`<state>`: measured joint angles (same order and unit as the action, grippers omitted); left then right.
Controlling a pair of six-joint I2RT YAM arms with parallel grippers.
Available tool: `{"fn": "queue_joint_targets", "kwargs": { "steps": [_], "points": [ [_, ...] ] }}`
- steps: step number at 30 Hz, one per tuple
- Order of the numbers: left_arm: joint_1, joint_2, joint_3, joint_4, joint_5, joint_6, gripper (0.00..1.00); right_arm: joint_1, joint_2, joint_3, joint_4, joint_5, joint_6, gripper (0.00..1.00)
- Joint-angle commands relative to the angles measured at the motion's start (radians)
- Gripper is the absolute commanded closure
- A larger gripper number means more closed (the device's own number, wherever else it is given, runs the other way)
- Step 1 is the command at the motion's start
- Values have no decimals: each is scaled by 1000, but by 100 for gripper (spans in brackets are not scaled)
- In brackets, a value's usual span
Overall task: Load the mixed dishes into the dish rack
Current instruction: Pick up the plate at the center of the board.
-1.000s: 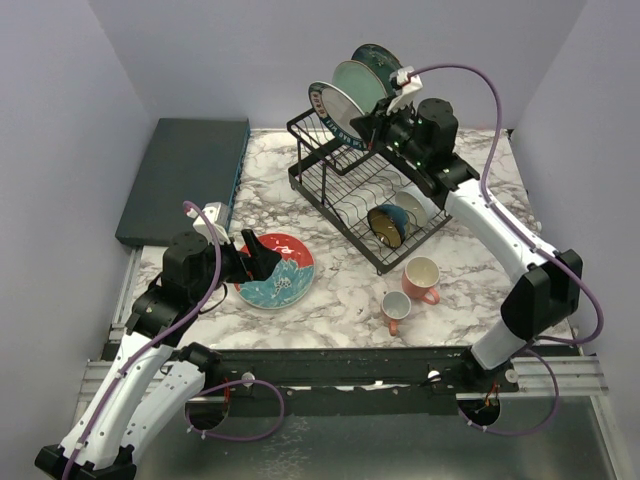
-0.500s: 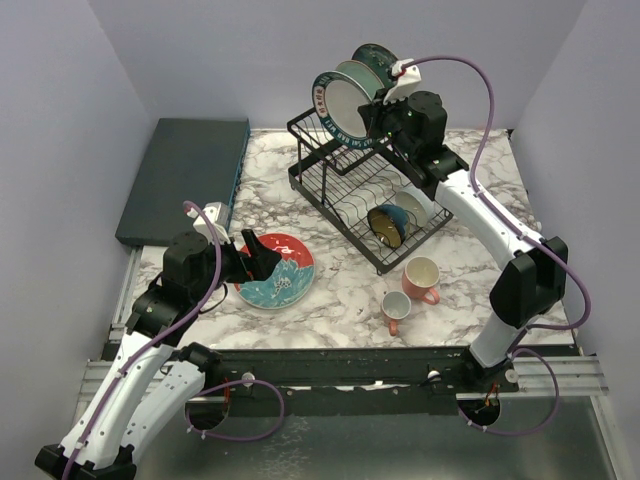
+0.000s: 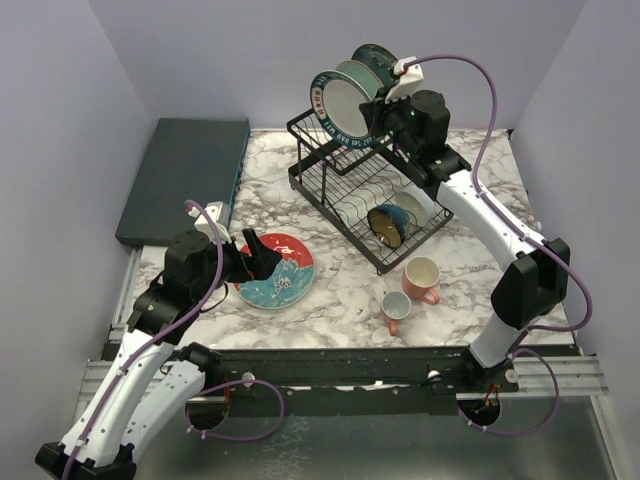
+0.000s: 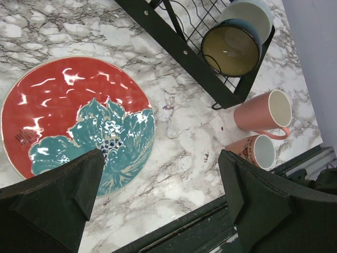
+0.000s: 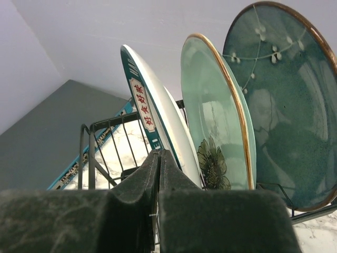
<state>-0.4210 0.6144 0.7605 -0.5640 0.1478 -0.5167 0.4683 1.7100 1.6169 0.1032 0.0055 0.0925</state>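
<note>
My right gripper (image 3: 372, 112) (image 5: 159, 154) is shut on the lower rim of the white blue-rimmed plate (image 3: 338, 103) (image 5: 163, 121), which stands upright in the top basket of the black wire dish rack (image 3: 365, 195) (image 5: 89, 147). Beside it stand a pale green plate (image 5: 216, 121) and a dark teal plate (image 5: 279, 105). A dark cream-lined bowl (image 4: 231, 48) and a white bowl (image 4: 255, 13) sit in the rack's base. My left gripper (image 3: 258, 255) (image 4: 160, 158) is open above the left edge of the red-and-teal plate (image 3: 278, 270) (image 4: 73, 116). Two pink mugs (image 3: 422, 279) (image 3: 395, 309) lie on the table.
A dark teal flat slab (image 3: 185, 175) lies at the back left. The table's dark front rail (image 4: 174, 226) runs along its near edge. The mugs (image 4: 263, 110) (image 4: 255, 152) lie near the rack's front corner.
My right gripper tipped the white blue-rimmed plate more upright in the top basket beside the pale green plate and is still moving. The left arm has not moved.
</note>
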Motion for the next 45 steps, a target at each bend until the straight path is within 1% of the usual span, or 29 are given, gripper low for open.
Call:
{"fn": "queue_joint_targets", "kwargs": {
  "steps": [1,4,11,16,19,21,23,24,28,32,36,39,45],
  "points": [
    [1,-4,-4,6,-17,4,1,3,-68,-6,11,-58,2,96],
    [1,-7,-4,6,-19,3,1,3,-93,-15,-6,-79,23,95],
    [2,-19,-4,5,-22,1,1,3,-164,-60,-32,-133,57,86],
    [2,-24,-3,4,-28,-3,1,2,-222,-99,-60,-163,92,82],
    [2,-21,-1,3,-30,-2,1,3,-267,-139,-70,-201,108,78],
    [1,-18,0,3,-32,-2,1,3,-296,-164,-82,-235,127,78],
    [0,-15,3,0,-40,-6,1,2,-323,-184,-100,-264,154,78],
    [1,-13,4,-3,-48,-8,1,3,-334,-189,-139,-280,168,77],
    [1,7,20,-35,-112,-26,1,3,-372,-229,-212,-337,198,69],
    [0,51,47,-79,-175,-56,1,2,-413,-307,-232,-364,207,62],
    [0,96,67,-130,-217,-113,1,5,-406,-326,-306,-380,219,58],
    [0,135,77,-184,-267,-170,1,18,-387,-333,-371,-370,217,57],
    [1,166,80,-247,-331,-277,1,92,-365,-434,-358,-356,230,57]
  ]
}}
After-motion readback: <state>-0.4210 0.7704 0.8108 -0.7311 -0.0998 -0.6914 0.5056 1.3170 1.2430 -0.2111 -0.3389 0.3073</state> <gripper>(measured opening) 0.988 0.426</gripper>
